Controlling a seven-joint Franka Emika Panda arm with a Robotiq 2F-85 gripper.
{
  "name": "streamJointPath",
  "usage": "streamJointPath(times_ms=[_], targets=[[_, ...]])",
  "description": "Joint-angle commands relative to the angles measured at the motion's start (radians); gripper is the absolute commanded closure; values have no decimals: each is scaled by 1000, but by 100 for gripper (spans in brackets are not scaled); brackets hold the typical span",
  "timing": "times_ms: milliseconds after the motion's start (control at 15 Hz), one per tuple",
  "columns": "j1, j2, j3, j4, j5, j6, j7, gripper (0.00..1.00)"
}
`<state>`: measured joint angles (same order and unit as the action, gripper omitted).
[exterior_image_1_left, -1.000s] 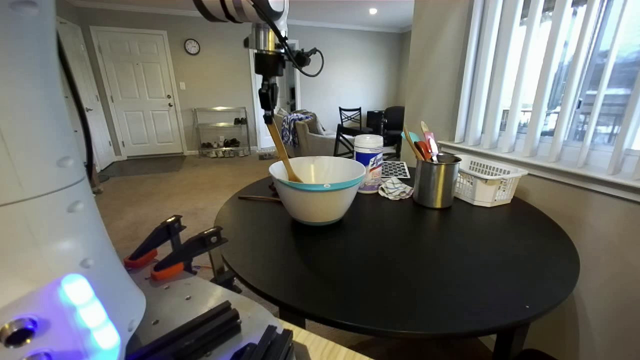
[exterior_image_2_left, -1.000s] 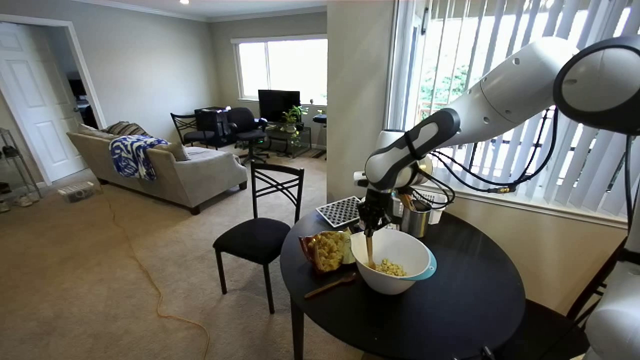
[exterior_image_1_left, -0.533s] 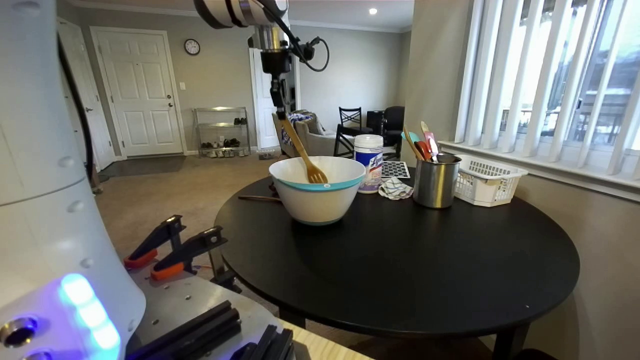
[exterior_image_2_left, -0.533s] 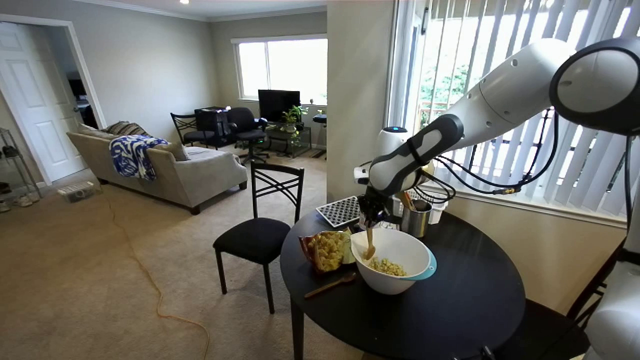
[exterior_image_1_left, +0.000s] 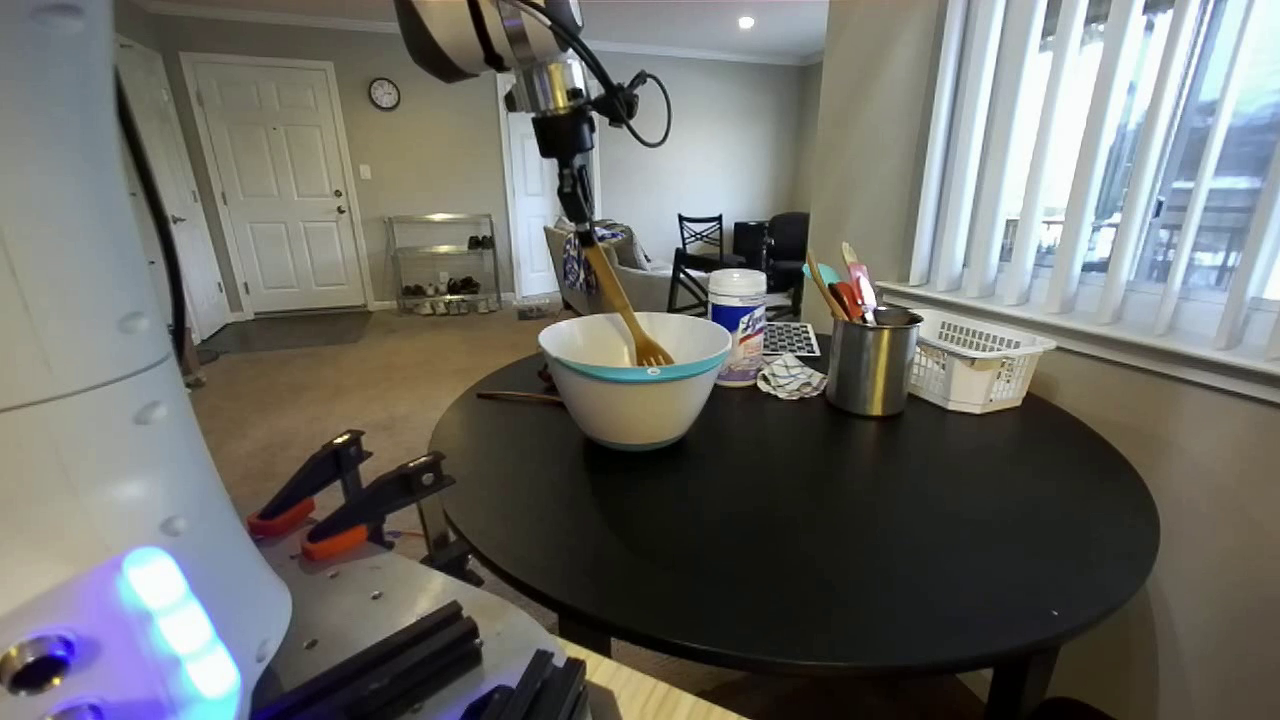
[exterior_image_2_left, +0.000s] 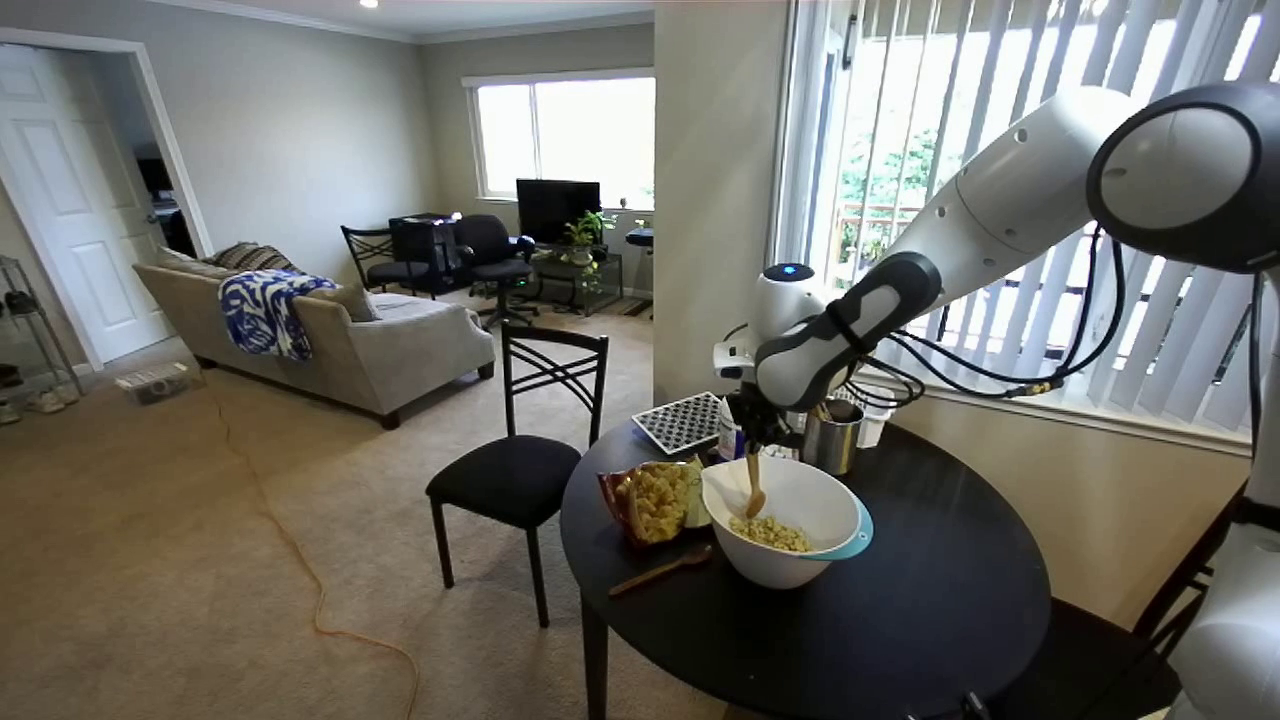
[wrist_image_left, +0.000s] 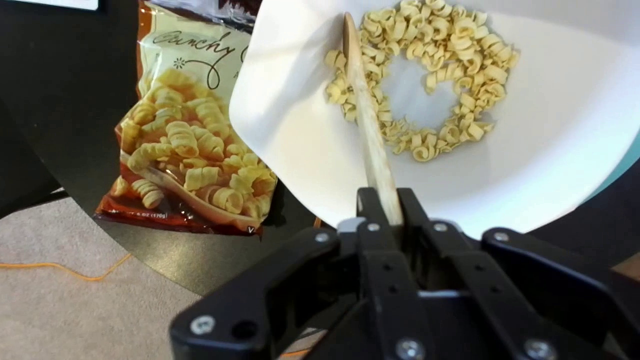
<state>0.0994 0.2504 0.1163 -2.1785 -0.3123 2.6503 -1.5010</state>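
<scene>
Fork (wrist_image_left: 369, 127) in pinch of gripper (wrist_image_left: 388, 200), slanted into bowl (exterior_image_1_left: 640, 408) w/ pasta (wrist_image_left: 472, 100); bag (wrist_image_left: 200, 130) btwn bowl & edge of table (exterior_image_2_left: 900, 620); spoon (exterior_image_2_left: 660, 572) nr same edge in an ext. view.

place: home, living area | signs: sofa (exterior_image_2_left: 405, 350), patterned throw (exterior_image_2_left: 265, 312), shoe rack (exterior_image_1_left: 440, 251), carpet (exterior_image_2_left: 190, 560), potted plant (exterior_image_2_left: 582, 236), wall clock (exterior_image_1_left: 384, 94)

Gripper (exterior_image_1_left: 586, 236) and wooden fork (exterior_image_1_left: 621, 300) shifted rightward in both exterior views, fork tines (exterior_image_1_left: 655, 354) come into sight
</scene>
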Motion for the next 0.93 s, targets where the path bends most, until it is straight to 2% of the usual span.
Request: streamJointPath(times_ms=[0,467,600,867], targets=[[11,-11,-30,-36,-93,0,90,97],[3,-19,-46,-84,-143,-53,126,97],[7,-29,-53,-85,-169,-106,126,97],[20,-68,-76,-74,-304,-274,183,97]])
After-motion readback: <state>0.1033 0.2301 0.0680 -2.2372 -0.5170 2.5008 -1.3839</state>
